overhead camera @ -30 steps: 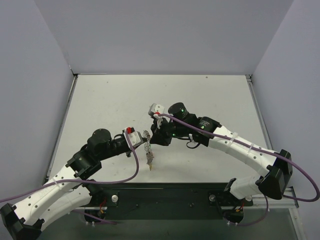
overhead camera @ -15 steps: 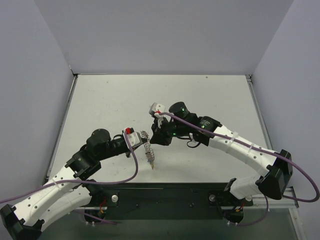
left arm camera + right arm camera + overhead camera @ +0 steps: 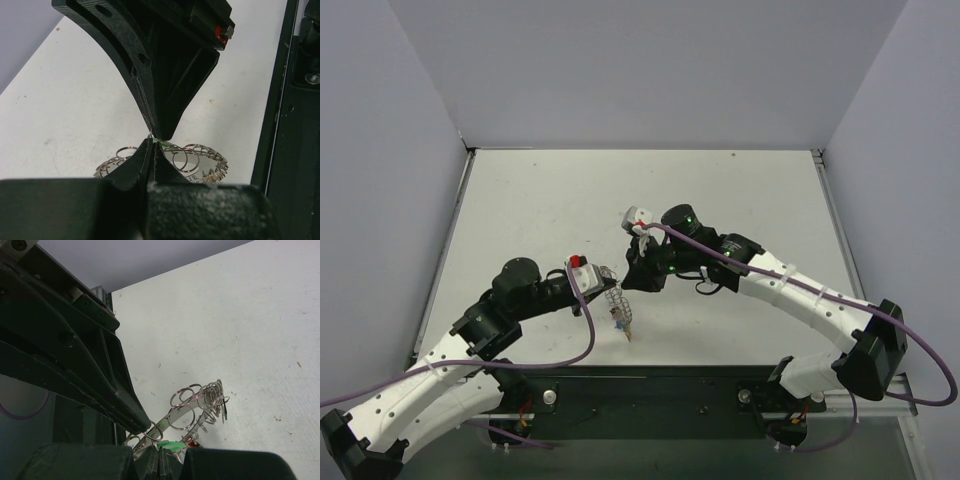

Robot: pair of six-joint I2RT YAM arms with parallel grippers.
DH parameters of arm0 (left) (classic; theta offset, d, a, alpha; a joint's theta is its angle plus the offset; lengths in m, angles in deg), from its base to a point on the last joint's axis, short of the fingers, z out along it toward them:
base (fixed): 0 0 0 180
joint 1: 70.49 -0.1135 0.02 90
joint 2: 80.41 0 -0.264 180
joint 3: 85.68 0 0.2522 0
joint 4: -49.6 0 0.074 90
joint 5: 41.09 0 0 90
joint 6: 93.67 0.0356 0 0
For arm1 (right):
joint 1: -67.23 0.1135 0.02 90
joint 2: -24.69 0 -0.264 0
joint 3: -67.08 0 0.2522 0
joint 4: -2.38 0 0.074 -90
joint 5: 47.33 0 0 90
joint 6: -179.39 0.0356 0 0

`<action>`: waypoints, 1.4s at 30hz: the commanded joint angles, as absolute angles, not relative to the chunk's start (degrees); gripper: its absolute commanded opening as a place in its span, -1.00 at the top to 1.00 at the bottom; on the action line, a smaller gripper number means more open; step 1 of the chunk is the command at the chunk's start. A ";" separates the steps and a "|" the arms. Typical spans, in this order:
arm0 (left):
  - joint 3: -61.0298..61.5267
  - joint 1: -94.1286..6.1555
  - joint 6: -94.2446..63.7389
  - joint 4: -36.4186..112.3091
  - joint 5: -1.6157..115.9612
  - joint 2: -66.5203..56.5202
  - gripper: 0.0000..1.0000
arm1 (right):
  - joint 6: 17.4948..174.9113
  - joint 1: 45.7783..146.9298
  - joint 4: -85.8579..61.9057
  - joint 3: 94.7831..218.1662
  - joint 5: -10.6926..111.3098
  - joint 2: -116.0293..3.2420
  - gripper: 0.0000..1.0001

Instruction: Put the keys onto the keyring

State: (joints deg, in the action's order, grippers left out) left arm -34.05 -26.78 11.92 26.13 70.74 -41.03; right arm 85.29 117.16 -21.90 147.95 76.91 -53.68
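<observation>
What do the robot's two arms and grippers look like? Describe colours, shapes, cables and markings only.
The left arm and right arm share white links, chunky black joints and a trailing purple cable. Green lights glow on the right arm. The left gripper and right gripper have black tapering fingers; a red mark sits behind the left one.

Both arms wear white shells dotted with small dark holes, the left arm (image 3: 430, 375) and the right arm (image 3: 800, 295) alike, broken up by fat black joint housings. A purple cable (image 3: 520, 366) trails along each one. Tiny green lights (image 3: 686, 213) glow on the right arm's black motors, and a red patch (image 3: 576, 262) marks the left wrist. Up close, the left gripper (image 3: 151, 144) and the right gripper (image 3: 159, 452) are grainy matte black plastic, tapering to thin blades
</observation>
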 commanded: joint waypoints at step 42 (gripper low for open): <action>-32.90 -26.37 -0.07 40.58 75.02 -43.14 1.00 | 84.64 113.72 -19.29 145.27 80.37 -46.60 1.00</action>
